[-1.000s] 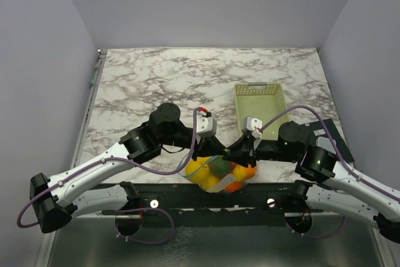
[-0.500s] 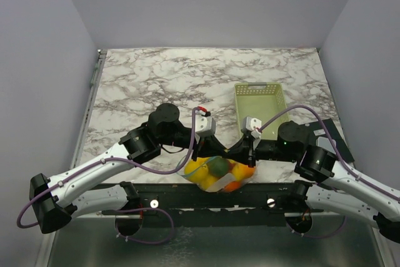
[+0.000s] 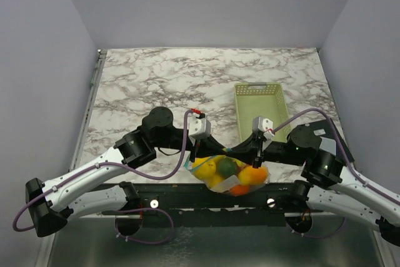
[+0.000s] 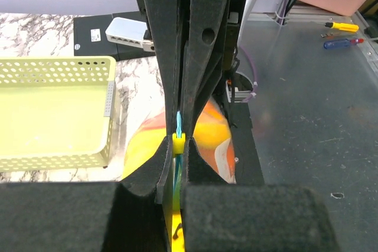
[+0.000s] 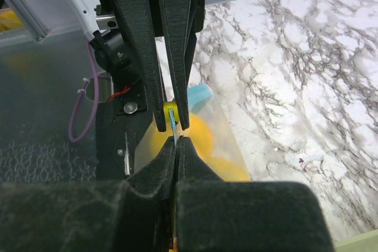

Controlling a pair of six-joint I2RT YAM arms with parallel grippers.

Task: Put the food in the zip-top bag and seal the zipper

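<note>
Leaves open table behind and to the left; basket just beyond the right gripper. Holds the bag of fruit hanging at the near table edge, between the arms. Pinches the zipper with both, left gripper too, jaws closed tight on it. Runs left to right, mouth upward.

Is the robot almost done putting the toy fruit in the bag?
Nearly. The food is all inside the zip-top bag. Both the left gripper and right gripper are pinching the zipper. Left: finish sealing it; how much is shut is unclear.
</note>
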